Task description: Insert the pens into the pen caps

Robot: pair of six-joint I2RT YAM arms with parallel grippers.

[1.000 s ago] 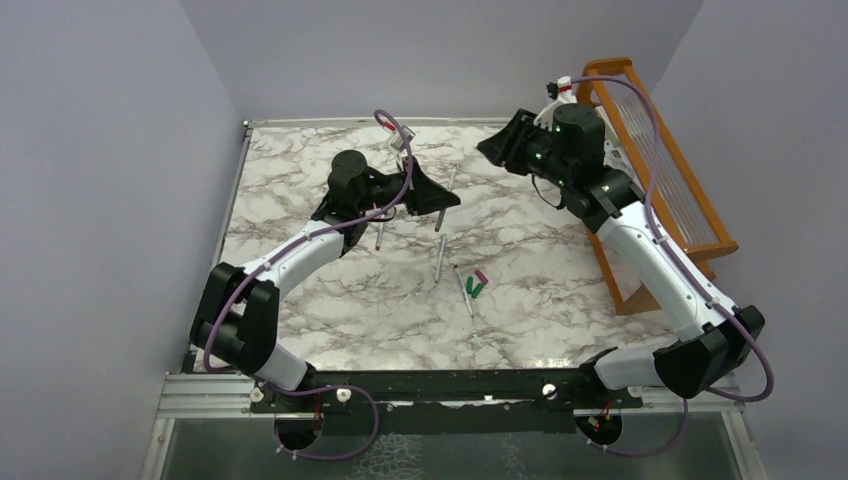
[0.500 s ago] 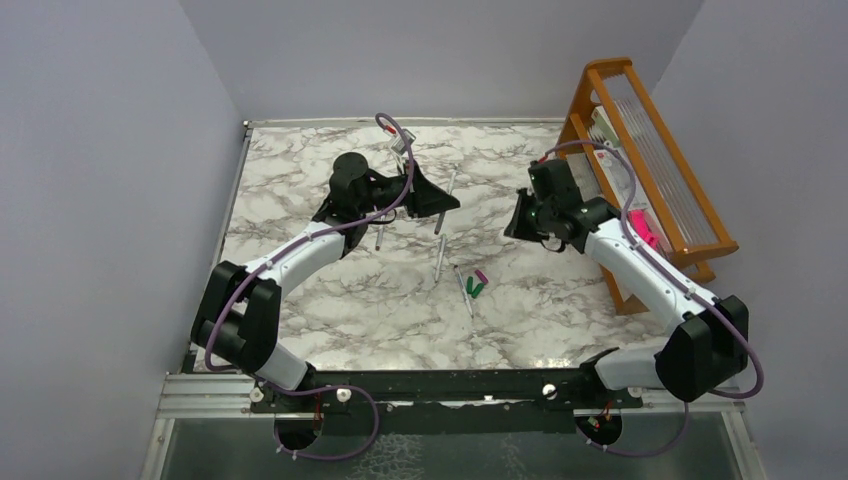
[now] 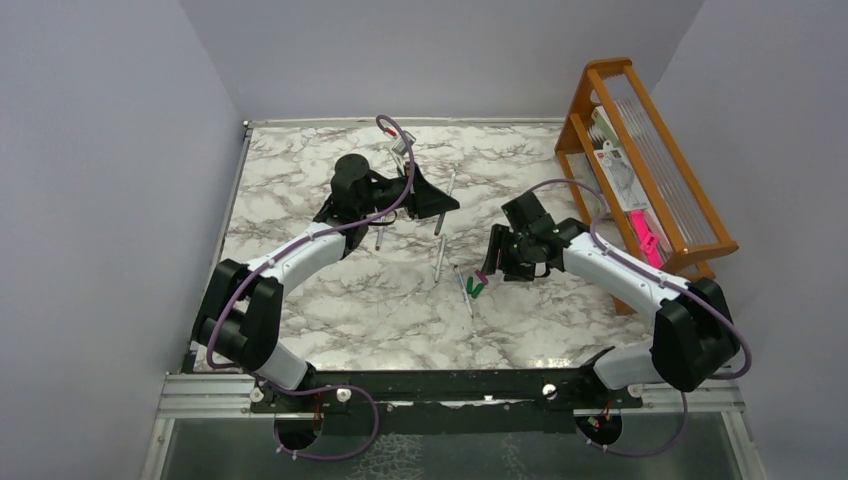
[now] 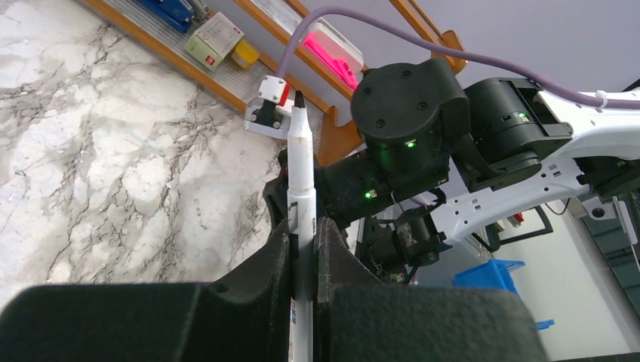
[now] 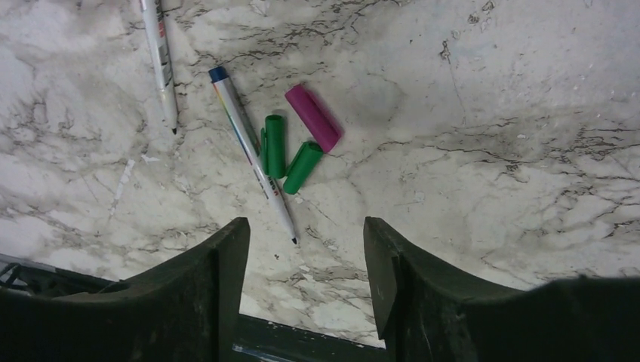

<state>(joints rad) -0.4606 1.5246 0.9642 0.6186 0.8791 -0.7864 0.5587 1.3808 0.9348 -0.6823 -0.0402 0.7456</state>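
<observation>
Left claw [image 4: 302, 249] grips a white stick pen [image 4: 300, 173]; right claw [image 5: 304, 226] gapes above two green plastic caps [image 5: 274, 145] crowded beside a magenta plastic cap [image 5: 313, 117], and may pinch both.

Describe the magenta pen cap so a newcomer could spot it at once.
On the marble table, look at the small cluster lying under the open right gripper, beside a blue-ended pen. The magenta cap is the only one of that colour. The two green caps beside it look alike.
</observation>
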